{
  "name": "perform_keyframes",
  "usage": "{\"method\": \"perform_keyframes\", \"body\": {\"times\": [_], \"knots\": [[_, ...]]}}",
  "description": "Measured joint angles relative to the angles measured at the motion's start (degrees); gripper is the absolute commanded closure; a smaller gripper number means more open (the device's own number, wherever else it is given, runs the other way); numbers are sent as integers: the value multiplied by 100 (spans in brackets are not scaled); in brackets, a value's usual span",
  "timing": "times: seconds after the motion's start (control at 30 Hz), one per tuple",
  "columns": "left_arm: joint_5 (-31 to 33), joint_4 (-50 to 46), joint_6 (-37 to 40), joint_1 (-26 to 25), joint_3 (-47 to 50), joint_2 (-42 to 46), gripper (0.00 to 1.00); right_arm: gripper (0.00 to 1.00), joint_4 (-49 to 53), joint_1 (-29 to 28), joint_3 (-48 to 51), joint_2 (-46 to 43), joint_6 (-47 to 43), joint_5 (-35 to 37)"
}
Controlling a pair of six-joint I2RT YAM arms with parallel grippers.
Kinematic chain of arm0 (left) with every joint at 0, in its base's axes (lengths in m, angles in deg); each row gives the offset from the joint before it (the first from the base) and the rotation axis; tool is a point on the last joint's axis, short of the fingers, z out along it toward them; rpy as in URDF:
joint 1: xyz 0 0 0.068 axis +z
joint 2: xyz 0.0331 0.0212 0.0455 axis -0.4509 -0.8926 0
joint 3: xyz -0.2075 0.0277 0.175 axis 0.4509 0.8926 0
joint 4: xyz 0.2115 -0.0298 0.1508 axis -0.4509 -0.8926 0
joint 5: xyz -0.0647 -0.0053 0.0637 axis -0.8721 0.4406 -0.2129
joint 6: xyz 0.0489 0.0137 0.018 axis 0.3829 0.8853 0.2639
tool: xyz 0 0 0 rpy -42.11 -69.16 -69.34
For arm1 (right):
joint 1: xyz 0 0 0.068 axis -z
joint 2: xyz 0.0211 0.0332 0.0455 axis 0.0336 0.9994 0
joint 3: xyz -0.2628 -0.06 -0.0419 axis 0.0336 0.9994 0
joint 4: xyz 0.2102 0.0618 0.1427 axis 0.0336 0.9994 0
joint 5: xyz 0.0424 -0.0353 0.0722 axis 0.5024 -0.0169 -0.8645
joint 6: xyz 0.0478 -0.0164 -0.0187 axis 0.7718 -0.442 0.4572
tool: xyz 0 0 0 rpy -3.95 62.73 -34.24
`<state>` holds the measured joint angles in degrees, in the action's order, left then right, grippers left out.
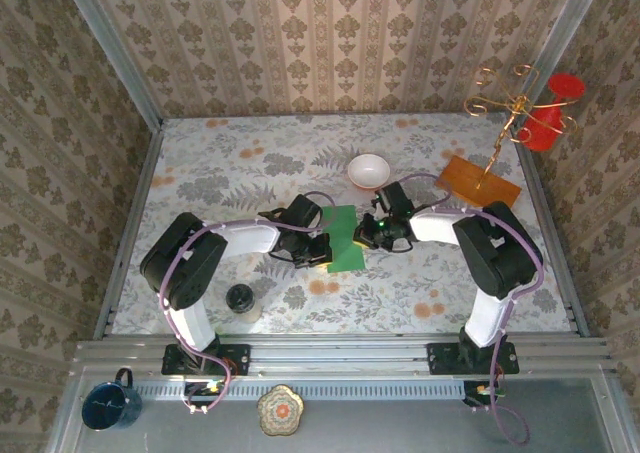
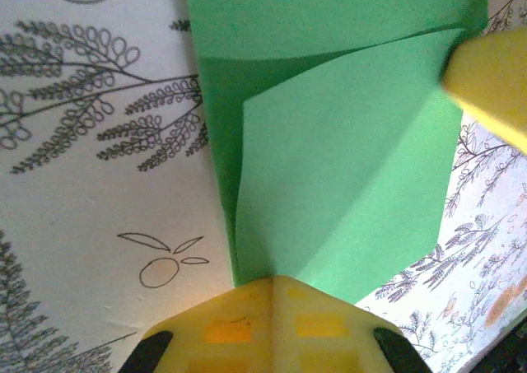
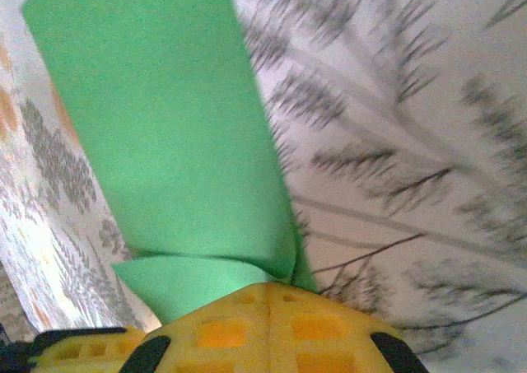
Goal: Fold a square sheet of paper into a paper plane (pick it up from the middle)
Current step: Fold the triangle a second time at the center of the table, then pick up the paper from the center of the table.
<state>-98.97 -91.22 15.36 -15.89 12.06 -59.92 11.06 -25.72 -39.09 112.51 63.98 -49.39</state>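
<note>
Square sheet of paper (image 1: 345, 235) progress check from me on the remote station.

Starting at the left gripper (image 2: 272, 284): its yellow fingers are pressed together, and the green paper is coming straight out from the tips, so I'm reading that as pinching the sheet's edge. The right gripper (image 3: 268, 289) is doing the same from the opposite side, jaws closed on a bit of the sheet that's curling over on itself right at the tips.

Moving outward, the left wrist view is showing one flap lying over a lower layer with a soft curved crease line, not pressed flat. From above, the sheet is looking like a narrow green strip rather than a full square. It's lying on the flowery table (image 1: 200, 163) right between the two grippers.

Further out, the white bowl (image 1: 369, 169) is sitting just beyond the sheet and apart from it. The wooden board (image 1: 478, 180) is well off to the right, not involved.

So where am I at? I'm guessing we're somewhere in the early folds. The paper is doubled over at least once, but I'm not seeing any pointed nose, sharp centre crease or wings yet. Nothing dart-like is showing up. Most of the folding is looking like it's ahead of me, and that loose flap probably needs flattening first.
</note>
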Motion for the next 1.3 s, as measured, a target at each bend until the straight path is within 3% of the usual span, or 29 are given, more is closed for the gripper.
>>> {"method": "perform_keyframes", "body": {"times": [0.3,0.6,0.77,1.07,1.3], "knots": [[-4,-31,7,0,-24,2,100,93,-109,240,96,-273,-68,162],[-44,-264,68,0,-116,2,100,92,-229,-535,136,-339,-173,90],[-17,-776,105,0,-269,98,93,81,-258,-505,162,-337,-31,101],[50,-758,133,179,-592,376,86,66,-463,-431,986,-1381,835,417],[52,-605,151,356,-614,111,85,64,-627,-433,1189,-1276,1246,446]]}}
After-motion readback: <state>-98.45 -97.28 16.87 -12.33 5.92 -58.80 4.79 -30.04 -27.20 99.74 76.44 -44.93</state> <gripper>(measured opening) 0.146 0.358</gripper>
